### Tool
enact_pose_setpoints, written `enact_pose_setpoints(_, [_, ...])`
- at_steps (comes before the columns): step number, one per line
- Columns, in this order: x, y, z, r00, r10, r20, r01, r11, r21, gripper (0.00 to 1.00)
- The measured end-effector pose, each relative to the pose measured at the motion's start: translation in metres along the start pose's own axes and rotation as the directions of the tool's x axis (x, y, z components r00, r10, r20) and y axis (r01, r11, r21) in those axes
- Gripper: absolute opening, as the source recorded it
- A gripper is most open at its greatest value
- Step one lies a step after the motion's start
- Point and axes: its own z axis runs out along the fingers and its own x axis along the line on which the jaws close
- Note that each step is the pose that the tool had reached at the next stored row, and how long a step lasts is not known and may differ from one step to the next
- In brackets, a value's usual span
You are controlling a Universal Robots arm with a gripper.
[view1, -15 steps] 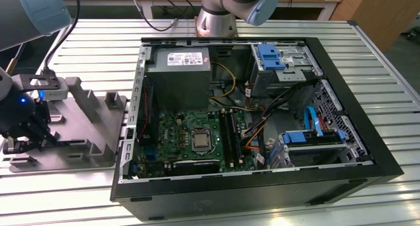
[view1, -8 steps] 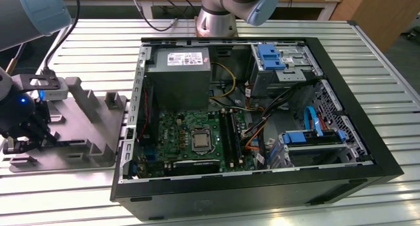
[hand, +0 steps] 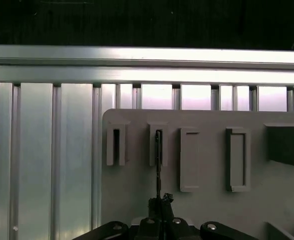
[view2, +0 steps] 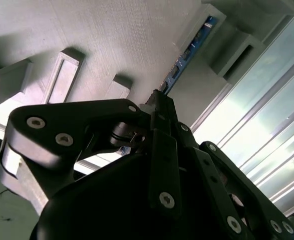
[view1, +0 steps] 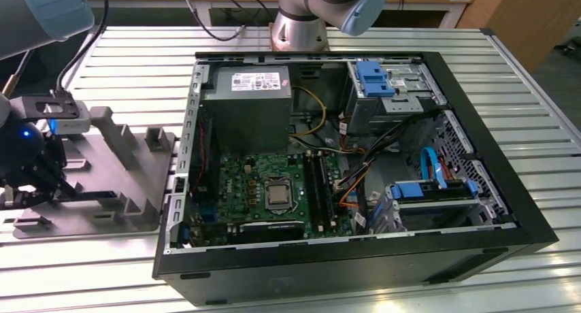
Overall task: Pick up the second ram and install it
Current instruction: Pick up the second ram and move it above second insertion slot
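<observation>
At the exterior view's left, the black hand (hand: 160,199) looked pinched shut on the long, narrow blue-green memory stick (view2: 189,52), which stood on edge in the grey slotted holder (hand: 207,210), its length running straight away from the hand.

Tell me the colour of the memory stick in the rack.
The memory stick is blue; clearest in the second wrist view.

Your table (view1: 508,75) is ribbed metal with a brushed sheen. At the exterior view's left, the holder (view1: 118,190) looks matt grey plastic, finely lined in the second wrist view. The gripper (view2: 158,100) is matt black with shiny metal screws (view2: 167,200); the second ram (view2: 187,55) is bare circuit board.
</observation>
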Motion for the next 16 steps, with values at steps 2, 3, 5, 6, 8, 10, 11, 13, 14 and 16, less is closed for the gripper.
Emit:
enact_pose_setpoints(2, [-0.0002,0.0,-0.0051,1.0,0.0,0.0,0.0,1.0,0.0,0.11])
enact_pose_setpoints(3, [-0.0003,0.0,-0.0082,1.0,0.0,0.0001,0.0,1.0,0.0001,0.11])
enact_pose_setpoints(5, [-0.0007,0.0001,-0.0165,1.0,0.0,0.0001,0.0,1.0,0.0,0.11])
enact_pose_setpoints(6, [-0.0008,0.0001,-0.0207,1.0,0.0,0.0,0.0,1.0,0.0,0.11])
enact_pose_setpoints(8, [-0.0011,0.0001,-0.0291,1.0,0.0,0.0,0.0,1.0,0.0,0.11])
enact_pose_setpoints(10, [-0.0014,0.0002,-0.036,1.0,0.0,0.0,0.0,1.0,-0.0001,0.11])
enact_pose_setpoints(11, [-0.0015,0.0002,-0.0383,1.0,0.0,0.0,0.0,1.0,0.0,0.11])
enact_pose_setpoints(13, [-0.0016,0.0002,-0.0413,1.0,0.004,0.0001,-0.004,1.0,0.0001,0.11])
enact_pose_setpoints(14, [-0.0017,0.0002,-0.0429,1.0,0.007,0.0001,-0.007,1.0,0.0002,0.11])
enact_pose_setpoints(16, [-0.0018,0.0002,-0.0474,0.9999,0.01,0.0001,-0.01,0.9999,0.0004,0.11])
